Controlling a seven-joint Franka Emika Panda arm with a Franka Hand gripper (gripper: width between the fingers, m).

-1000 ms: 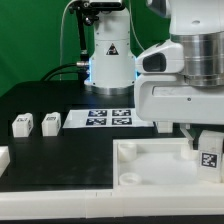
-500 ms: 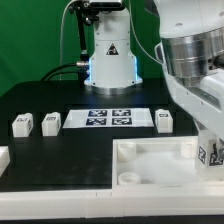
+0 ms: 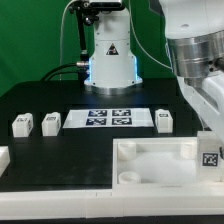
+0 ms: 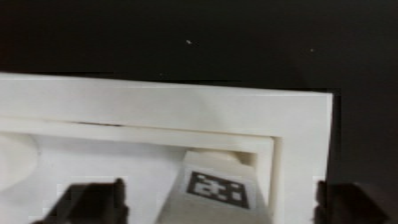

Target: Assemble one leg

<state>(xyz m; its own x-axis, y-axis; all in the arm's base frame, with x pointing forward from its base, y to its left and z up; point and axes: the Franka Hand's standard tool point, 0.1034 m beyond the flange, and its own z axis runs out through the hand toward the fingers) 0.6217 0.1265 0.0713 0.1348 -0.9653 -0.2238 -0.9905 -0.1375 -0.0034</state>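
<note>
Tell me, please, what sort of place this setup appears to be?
Probably a robotics lab bench: a flat white marker board fixed on a black table, a green backdrop, and small white tagged plastic legs beside a large white tray-like part.

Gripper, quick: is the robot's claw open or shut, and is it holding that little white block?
Gripper: open, with its fingers spread wide on either side of the leg and not touching it; holding nothing.
</note>
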